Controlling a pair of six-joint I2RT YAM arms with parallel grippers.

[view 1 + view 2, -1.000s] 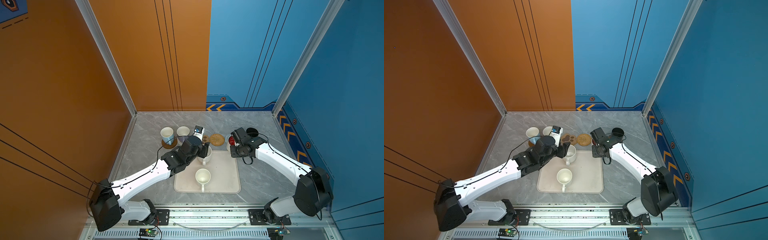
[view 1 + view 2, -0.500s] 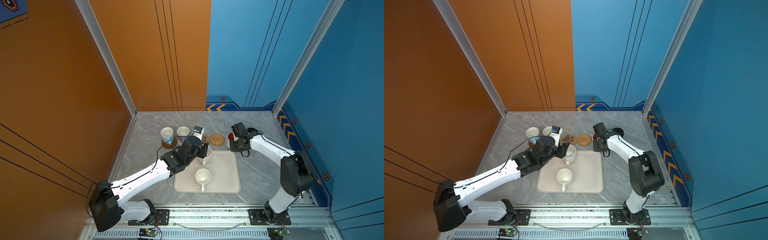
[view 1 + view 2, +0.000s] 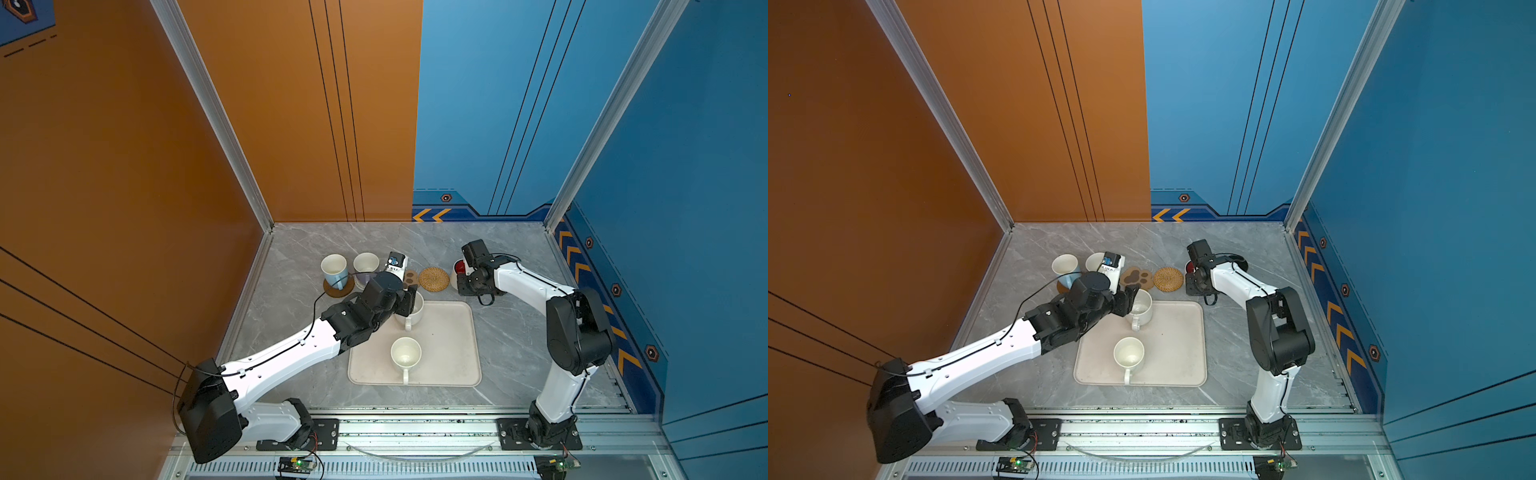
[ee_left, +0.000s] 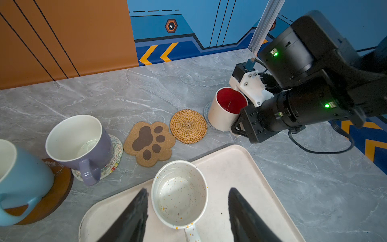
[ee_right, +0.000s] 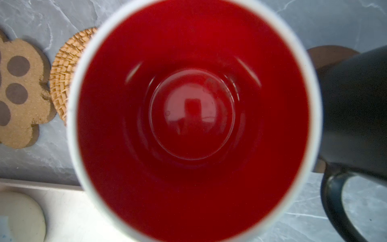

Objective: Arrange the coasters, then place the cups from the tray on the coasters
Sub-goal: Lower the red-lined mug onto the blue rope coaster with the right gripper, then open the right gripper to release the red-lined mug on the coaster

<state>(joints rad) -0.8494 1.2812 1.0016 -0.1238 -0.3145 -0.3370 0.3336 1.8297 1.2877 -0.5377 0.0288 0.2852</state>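
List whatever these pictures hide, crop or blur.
Right gripper: its fingers are hidden by the red-inside mug filling the right wrist view and by the arm in both top views.
Brown coaster under the black mug: mostly covered by it, right wrist view.
Light blue mug: cut off by the left wrist view's edge.
Grey-blue coaster: a sliver beside the red-inside mug, left wrist view.

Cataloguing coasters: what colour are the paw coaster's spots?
Dark brown, on the tan paw coaster; clearest in left wrist view.
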